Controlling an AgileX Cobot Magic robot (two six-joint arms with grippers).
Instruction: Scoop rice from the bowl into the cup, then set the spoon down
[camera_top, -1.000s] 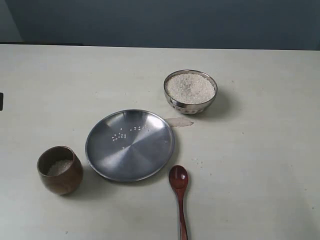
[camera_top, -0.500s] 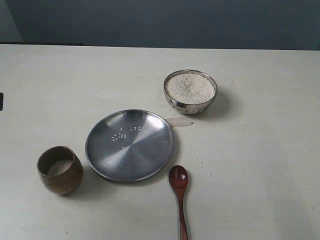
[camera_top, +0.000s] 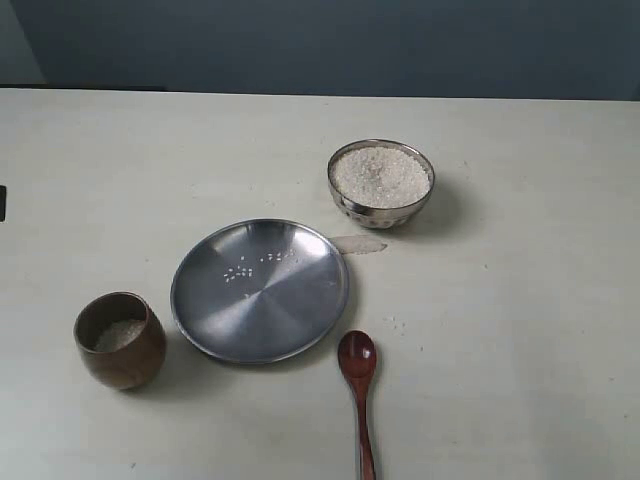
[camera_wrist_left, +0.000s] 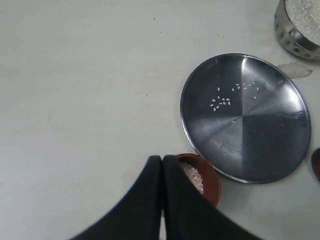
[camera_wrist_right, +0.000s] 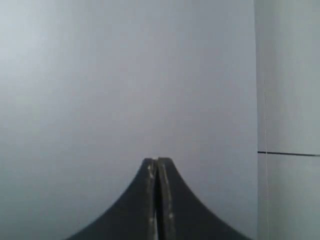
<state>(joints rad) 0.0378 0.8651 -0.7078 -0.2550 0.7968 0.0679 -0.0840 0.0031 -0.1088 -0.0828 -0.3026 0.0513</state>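
We count 1 bowl (camera_top: 381, 205), 1 cup (camera_top: 120, 341), 1 spoon (camera_top: 358, 360), 1 plate (camera_top: 290, 310) on the counter (camera_top: 520, 300).
From plate: bowl w/ rice (camera_top: 381, 175) at 1 o'clock, cup at 8, spoon at 5. We see left tool (camera_wrist_left: 162, 159) and right tool (camera_wrist_right: 157, 161) pinched together, gripping nothing.

Left pincer (camera_wrist_left: 162, 162) and right pincer (camera_wrist_right: 157, 164) both closed, empty.

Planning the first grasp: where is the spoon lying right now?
In the exterior view the spoon lies at the bottom edge, just right of centre, its head beside the lower-right rim of the steel plate.
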